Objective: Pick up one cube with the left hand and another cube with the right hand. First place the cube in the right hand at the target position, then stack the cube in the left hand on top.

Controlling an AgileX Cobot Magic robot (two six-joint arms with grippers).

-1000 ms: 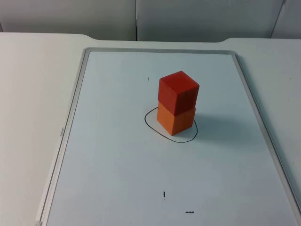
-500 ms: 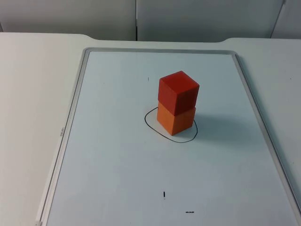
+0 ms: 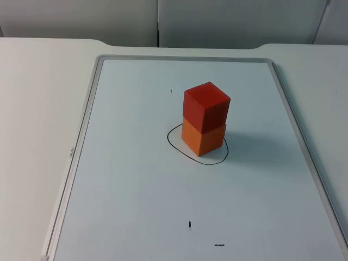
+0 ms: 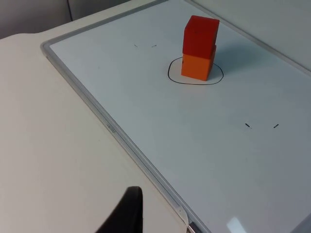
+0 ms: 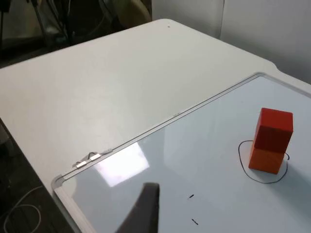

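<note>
A red cube [image 3: 206,105] sits squarely on top of an orange cube [image 3: 203,138], and the orange one stands inside a hand-drawn black ring [image 3: 197,145] on the whiteboard [image 3: 136,196]. The same stack appears in the left wrist view as red cube [image 4: 200,34] over orange cube [image 4: 198,67], and in the right wrist view as red cube [image 5: 274,128] over orange cube [image 5: 266,159]. My left gripper [image 4: 127,213] hangs over the bare table beside the board's frame, far from the stack. My right gripper [image 5: 146,208] is moving, well back from the stack too. Nothing is held by either.
The whiteboard's grey frame [image 3: 87,114] borders the work area, with bare white table [image 3: 38,109] around it. Small black tick marks [image 3: 190,224] lie on the board near its front. A grey partition wall [image 3: 217,19] closes the far side.
</note>
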